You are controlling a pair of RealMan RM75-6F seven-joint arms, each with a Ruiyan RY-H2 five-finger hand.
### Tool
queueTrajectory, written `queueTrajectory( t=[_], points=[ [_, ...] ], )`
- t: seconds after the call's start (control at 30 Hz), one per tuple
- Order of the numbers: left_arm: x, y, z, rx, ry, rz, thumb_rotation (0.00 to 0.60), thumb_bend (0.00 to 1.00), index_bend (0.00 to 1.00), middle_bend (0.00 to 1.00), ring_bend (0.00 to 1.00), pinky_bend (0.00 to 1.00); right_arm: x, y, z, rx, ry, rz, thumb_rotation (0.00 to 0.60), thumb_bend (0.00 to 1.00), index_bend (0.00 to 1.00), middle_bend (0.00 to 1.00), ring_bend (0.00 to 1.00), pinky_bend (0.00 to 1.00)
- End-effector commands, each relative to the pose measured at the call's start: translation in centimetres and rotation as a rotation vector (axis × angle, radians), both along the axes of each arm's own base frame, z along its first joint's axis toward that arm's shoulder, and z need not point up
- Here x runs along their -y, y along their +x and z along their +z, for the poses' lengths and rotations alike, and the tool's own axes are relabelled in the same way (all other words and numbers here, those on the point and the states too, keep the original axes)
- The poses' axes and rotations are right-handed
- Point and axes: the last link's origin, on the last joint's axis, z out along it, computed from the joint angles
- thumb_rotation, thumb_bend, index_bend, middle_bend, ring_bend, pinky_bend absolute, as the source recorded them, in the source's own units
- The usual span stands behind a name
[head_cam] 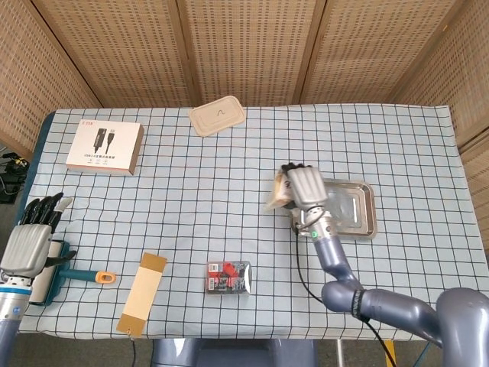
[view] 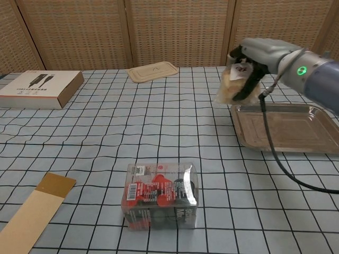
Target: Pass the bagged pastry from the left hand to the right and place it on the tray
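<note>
Right hand (head_cam: 306, 186): raised above the checked tablecloth (head_cam: 229, 164), fingers curled around the bagged pastry (head_cam: 279, 191); in the chest view (view: 259, 53), clasping the bag from above and behind, with dark fingers (view: 248, 84) wrapped across its front.

Bagged pastry, chest view (view: 233, 84): clear wrapper with pale contents and a small label near the top; held clear of the cloth, at the left edge of the tray (view: 280, 129), seemingly by its far-left corner, though exact overlap hard to judge from either view.

Tray, head view (head_cam: 355, 206): metal, rectangular, shallow rim, lying flat on the cloth to the right of centre.

Left hand (head_cam: 34, 233): at the far left table edge, fingers extended and slightly apart, nothing held; seen in the head view only.

Blue-handled tool with orange end (head_cam: 76, 274): on the cloth just beside the left hand.

Packaged item in clear plastic with red and black print (view: 160, 196): front centre of the table, well apart from the tray.

Brown cardboard strip (head_cam: 142, 293): flat on the cloth, left of the clear package.

White and tan box (head_cam: 105, 147): far left, flat.

Beige lid (head_cam: 218, 116): far centre of the table, flat.
</note>
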Motion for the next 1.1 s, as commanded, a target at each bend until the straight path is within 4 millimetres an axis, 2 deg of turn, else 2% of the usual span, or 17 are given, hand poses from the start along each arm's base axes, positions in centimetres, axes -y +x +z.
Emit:
queueTrajectory(
  t=[0.03, 0.17, 0.27, 0.4, 0.43, 0.5, 0.57, 0.63, 0.73, 0.83, 0.9, 1.1],
  points=[
    [0.1, 0.1, -0.1, -0.003, -0.002, -0.005, 0.6, 0.0, 0.0, 0.0, 0.0, 0.0, -0.3, -4.8, 2.3, -0.031, -0.034, -0.116, 0.6, 0.27, 0.69, 0.56, 0.54, 0.63],
    [0.3, 0.4, -0.2, -0.007, -0.006, -0.017, 0.6, 0.0, 0.0, 0.0, 0.0, 0.0, -0.9, -8.5, 3.1, -0.042, -0.04, -0.202, 0.6, 0.27, 0.69, 0.56, 0.54, 0.61],
    [0.4, 0.5, -0.4, -0.011, -0.009, -0.022, 0.6, 0.0, 0.0, 0.0, 0.0, 0.0, -1.3, -10.1, 3.3, -0.024, -0.034, -0.238, 0.6, 0.27, 0.68, 0.55, 0.53, 0.59],
    [0.4, 0.6, -0.5, -0.014, -0.011, -0.022, 0.6, 0.0, 0.0, 0.0, 0.0, 0.0, -1.7, -11.0, 3.2, -0.015, -0.021, -0.246, 0.6, 0.27, 0.63, 0.5, 0.5, 0.52],
    [0.3, 0.6, -0.5, -0.016, -0.012, -0.021, 0.6, 0.0, 0.0, 0.0, 0.0, 0.0, -1.8, -11.1, 3.0, -0.012, -0.008, -0.249, 0.6, 0.27, 0.59, 0.46, 0.47, 0.48],
    [0.3, 0.6, -0.5, -0.015, -0.012, -0.02, 0.6, 0.0, 0.0, 0.0, 0.0, 0.0, -1.9, -11.3, 2.7, -0.011, 0.017, -0.259, 0.6, 0.25, 0.49, 0.36, 0.37, 0.34],
    [0.3, 0.6, -0.5, -0.012, -0.011, -0.02, 0.6, 0.0, 0.0, 0.0, 0.0, 0.0, -2.0, -11.4, 2.5, -0.015, 0.04, -0.275, 0.6, 0.22, 0.31, 0.16, 0.15, 0.11],
    [0.3, 0.6, -0.5, -0.01, -0.011, -0.02, 0.6, 0.0, 0.0, 0.0, 0.0, 0.0, -2.0, -11.5, 2.4, -0.021, 0.053, -0.287, 0.6, 0.19, 0.2, 0.03, 0.02, 0.01],
    [0.2, 0.5, -0.5, -0.009, -0.009, -0.018, 0.6, 0.0, 0.0, 0.0, 0.0, 0.0, -2.1, -11.4, 2.3, -0.022, 0.058, -0.297, 0.6, 0.16, 0.09, 0.0, 0.0, 0.0],
    [0.2, 0.5, -0.4, -0.008, -0.009, -0.016, 0.6, 0.0, 0.0, 0.0, 0.0, 0.0, -2.3, -11.4, 2.4, -0.03, 0.051, -0.297, 0.6, 0.14, 0.03, 0.0, 0.0, 0.0],
    [0.2, 0.4, -0.4, -0.007, -0.008, -0.015, 0.6, 0.0, 0.0, 0.0, 0.0, 0.0, -2.4, -11.3, 2.6, -0.041, 0.038, -0.292, 0.6, 0.13, 0.02, 0.0, 0.0, 0.0],
    [0.5, 0.6, -0.2, -0.003, -0.001, -0.024, 0.6, 0.0, 0.0, 0.0, 0.0, 0.0, -4.3, -11.1, 5.4, -0.069, -0.035, -0.267, 0.6, 0.13, 0.0, 0.0, 0.0, 0.0]
  ],
)
